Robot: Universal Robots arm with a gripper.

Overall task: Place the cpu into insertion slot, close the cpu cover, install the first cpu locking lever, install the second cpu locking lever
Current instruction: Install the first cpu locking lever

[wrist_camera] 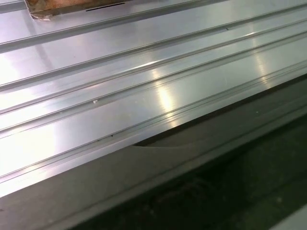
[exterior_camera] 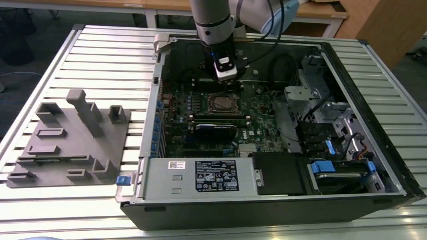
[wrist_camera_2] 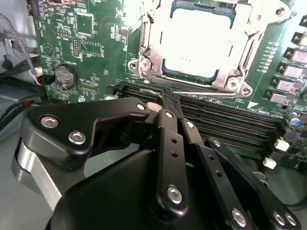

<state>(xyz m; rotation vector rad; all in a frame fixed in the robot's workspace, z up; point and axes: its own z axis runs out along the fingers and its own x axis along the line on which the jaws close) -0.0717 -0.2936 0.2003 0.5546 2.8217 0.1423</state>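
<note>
The cpu (wrist_camera_2: 197,40), a pale silver square, lies in the insertion slot (exterior_camera: 222,103) on the green motherboard. The cpu cover (wrist_camera_2: 152,45), a silvery frame, lies flat around the chip. A thin metal locking lever (wrist_camera_2: 211,89) runs along the socket edge nearest my gripper. In the second wrist view my gripper (wrist_camera_2: 169,98) has its black fingers shut together, with the tips right at that lever rod; I cannot tell whether they touch it. In the exterior view the gripper (exterior_camera: 225,75) hangs inside the open computer case, just beyond the socket.
Long black memory slots (wrist_camera_2: 230,125) lie under the fingers, and a coin battery (wrist_camera_2: 63,75) sits to one side. A grey fixture block (exterior_camera: 73,140) rests on the slatted metal table (exterior_camera: 107,50) at the exterior view's left. The case's power supply (exterior_camera: 200,175) and drive bays (exterior_camera: 333,165) line the near side.
</note>
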